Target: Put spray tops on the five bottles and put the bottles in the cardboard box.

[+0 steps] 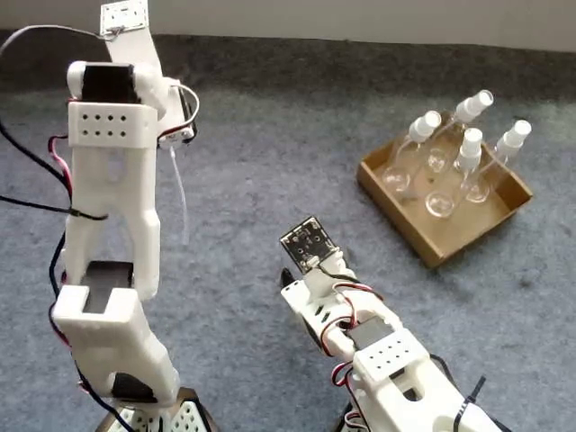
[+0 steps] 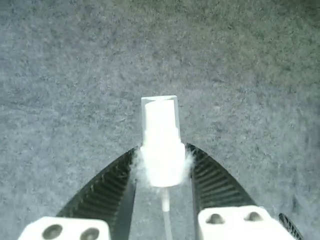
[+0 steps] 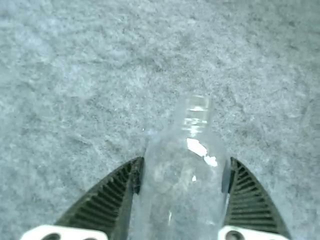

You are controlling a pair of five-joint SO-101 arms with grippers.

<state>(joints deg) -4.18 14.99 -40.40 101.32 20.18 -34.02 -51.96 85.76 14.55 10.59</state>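
- Spray top [image 2: 160, 125], white, sits clamped between the ribbed black fingers of the left gripper [image 2: 162, 149]. The claw is drawn in tight on the top's collar. The nozzle head points away from the wrist camera, toward the upper middle of that frame.
- A thin dip tube [image 2: 165, 210] runs from the collar back to the bottom edge of the left wrist frame.
- In the high view the left arm [image 1: 108, 180] stands tall along the left side of the frame. The tube hangs below its gripper as a pale line over the grey carpet [image 1: 270, 135].
- The right gripper [image 3: 185, 162] is closed on a clear bottle [image 3: 187, 175], one finger pressed to each side of the body. The claw is spread only as wide as the bottle.
- The bottle's neck is bare (no top on it) and points toward the upper middle of the right wrist frame, over carpet. Whether the bottle touches the carpet cannot be told.
- The right arm [image 1: 387, 360] lies low in the high view, from the bottom right corner toward the centre.
- The cardboard box [image 1: 396, 211] sits at the upper right of the high view, well apart from both arms.
- Inside it lie four bottles [image 1: 454, 175] side by side. Each has a white top on, and the tops point to the upper right.
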